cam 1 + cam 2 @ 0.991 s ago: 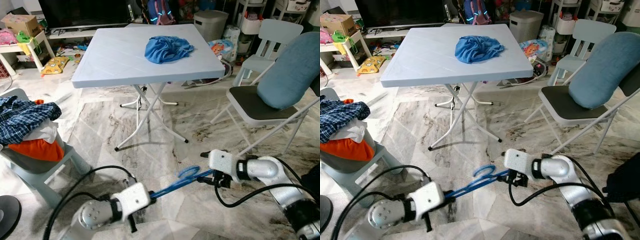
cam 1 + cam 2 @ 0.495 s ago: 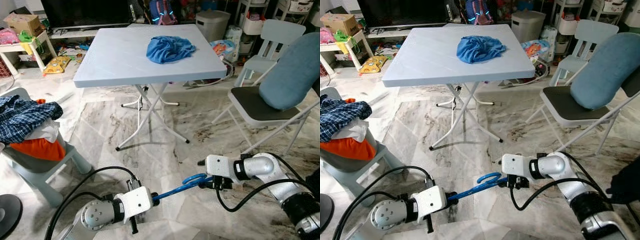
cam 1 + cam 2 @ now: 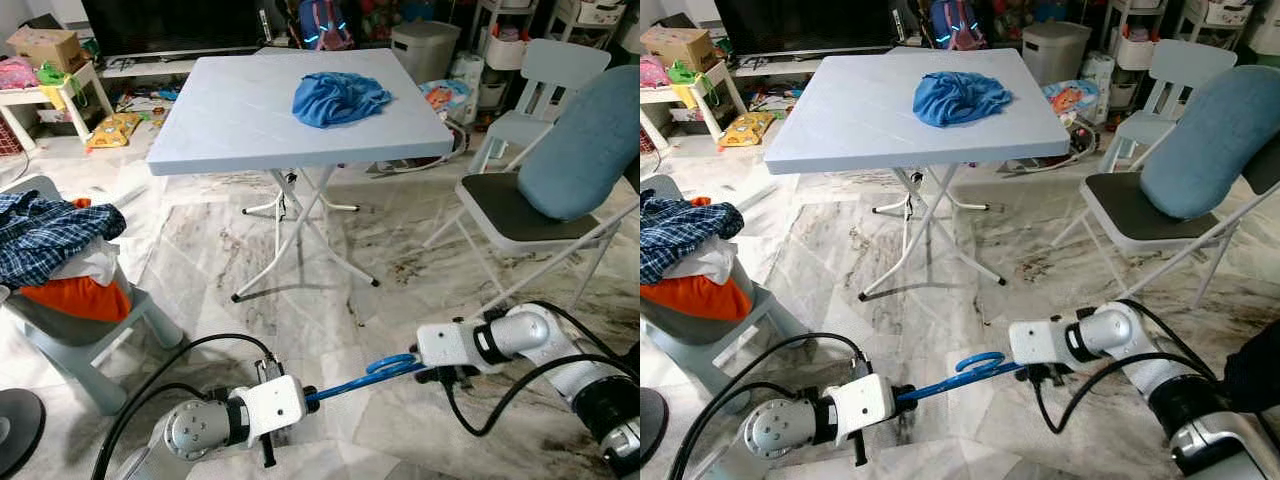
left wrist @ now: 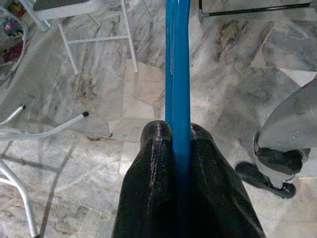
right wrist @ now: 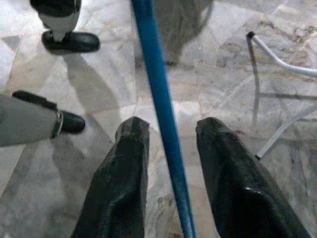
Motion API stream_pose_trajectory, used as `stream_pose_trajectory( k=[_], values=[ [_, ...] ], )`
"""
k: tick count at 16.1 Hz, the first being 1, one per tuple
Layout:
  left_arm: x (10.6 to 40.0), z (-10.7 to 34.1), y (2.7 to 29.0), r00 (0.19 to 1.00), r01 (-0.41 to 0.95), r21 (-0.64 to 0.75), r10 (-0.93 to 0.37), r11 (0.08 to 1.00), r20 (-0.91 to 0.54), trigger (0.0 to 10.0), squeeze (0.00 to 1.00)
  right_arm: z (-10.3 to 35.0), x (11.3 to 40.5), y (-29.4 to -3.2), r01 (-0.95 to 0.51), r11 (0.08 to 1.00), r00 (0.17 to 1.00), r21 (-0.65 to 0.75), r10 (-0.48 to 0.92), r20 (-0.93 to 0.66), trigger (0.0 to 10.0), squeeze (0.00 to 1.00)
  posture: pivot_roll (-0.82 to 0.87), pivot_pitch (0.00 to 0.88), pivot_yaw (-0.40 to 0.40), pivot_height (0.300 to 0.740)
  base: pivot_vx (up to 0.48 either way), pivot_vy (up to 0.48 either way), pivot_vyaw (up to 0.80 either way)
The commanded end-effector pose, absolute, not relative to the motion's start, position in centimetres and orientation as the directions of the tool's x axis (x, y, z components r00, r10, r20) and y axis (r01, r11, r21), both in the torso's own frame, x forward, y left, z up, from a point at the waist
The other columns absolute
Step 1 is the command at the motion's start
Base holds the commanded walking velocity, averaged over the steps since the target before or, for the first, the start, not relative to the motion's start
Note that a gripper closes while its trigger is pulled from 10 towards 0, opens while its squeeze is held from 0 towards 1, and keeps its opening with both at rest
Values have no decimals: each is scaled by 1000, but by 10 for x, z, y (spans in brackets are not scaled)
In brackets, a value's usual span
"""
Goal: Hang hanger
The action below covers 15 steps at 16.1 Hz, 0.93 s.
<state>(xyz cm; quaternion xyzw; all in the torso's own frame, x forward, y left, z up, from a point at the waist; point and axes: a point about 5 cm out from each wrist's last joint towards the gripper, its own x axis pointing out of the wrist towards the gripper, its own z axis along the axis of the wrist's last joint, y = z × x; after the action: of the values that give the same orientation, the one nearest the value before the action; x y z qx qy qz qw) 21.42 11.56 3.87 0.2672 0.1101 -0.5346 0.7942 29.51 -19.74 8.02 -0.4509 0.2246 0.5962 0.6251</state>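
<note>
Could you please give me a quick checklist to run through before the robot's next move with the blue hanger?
1. Left hand shut on the blue hanger: ok, both fingers press against the bar in the left wrist view.
2. Right hand gripping the hanger: not ok, its fingers stand open with the bar passing between them, gaps on both sides.
3. Hanger off the floor: ok, it spans between the two hands above the marble.
4. A rail or hook to hang it on: cannot tell, none can be made out ahead.
5. Blue cloth on the white table still to be dealt with: cannot tell whether it belongs on the hanger.
</note>
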Motion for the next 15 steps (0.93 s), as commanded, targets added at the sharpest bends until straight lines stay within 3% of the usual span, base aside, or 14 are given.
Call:
stream_pose_trajectory(
  k=[1, 15],
  values=[
    [216, 39, 116, 397, 909, 319, -791, 269, -466, 10000, 0, 86, 299, -198, -940, -160, 180, -303, 522, -834, 0, 0, -44, 0, 20, 740, 0, 0, 0],
    [215, 37, 115, 404, 906, 320, -791, 276, -459, 10000, 0, 78, 297, -203, -938, -171, 181, -301, 499, -847, 0, 0, -44, 0, 17, 740, 0, 0, 0]
  ],
)
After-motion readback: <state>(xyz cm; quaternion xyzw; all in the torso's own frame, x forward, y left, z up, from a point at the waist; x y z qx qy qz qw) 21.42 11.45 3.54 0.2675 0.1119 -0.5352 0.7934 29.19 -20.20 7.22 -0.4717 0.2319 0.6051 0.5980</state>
